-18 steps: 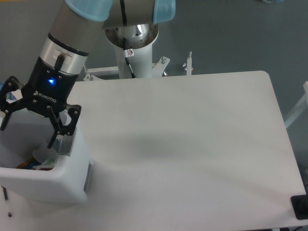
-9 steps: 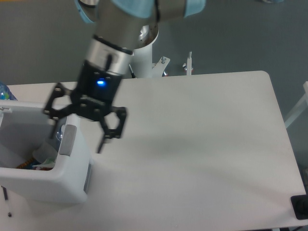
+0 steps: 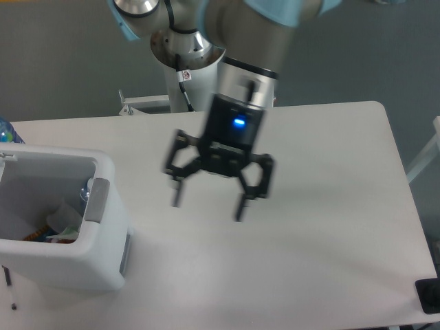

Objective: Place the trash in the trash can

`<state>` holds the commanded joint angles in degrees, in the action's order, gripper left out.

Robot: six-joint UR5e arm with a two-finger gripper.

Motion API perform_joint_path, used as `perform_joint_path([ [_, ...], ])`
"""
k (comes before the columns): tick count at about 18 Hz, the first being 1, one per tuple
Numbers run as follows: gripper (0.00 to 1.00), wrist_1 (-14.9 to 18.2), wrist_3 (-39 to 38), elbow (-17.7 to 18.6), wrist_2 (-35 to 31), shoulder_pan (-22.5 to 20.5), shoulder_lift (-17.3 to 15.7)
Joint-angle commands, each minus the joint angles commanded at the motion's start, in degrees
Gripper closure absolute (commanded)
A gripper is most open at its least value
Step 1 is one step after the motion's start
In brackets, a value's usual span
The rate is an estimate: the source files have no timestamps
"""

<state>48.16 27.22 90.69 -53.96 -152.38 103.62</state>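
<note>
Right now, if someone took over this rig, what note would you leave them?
Gripper: open, empty, blurred with motion above the middle of the table, well clear of the bin.
Trash: the bin stands at the table's left end. Inside it a white wrapper and part of a clear bottle show, with some red and blue below them.
Done: both trash items look to be in the bin.
Left: no trash shows on the table; check the bin's contents, then park the arm.
</note>
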Motion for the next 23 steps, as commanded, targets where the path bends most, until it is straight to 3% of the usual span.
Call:
perform_joint_path([
  [2,0.00,-0.1,3.7,2.3,0.0,-3.2,0.0],
  [9,0.00,0.4,18.3,3.2,-1.8,-7.1,2.7],
  [13,0.00,2.2,31.3,2.7,-11.0,-7.4,4.6],
  [16,0.00,4.7,43.9,1.6,-21.9,-6.4,6.9],
  [20,0.00,4.7,46.1,2.0,-29.0,-4.3,7.6],
  [23,0.00,6.2,49.8,-1.5,-32.1,-3.5,9.4],
])
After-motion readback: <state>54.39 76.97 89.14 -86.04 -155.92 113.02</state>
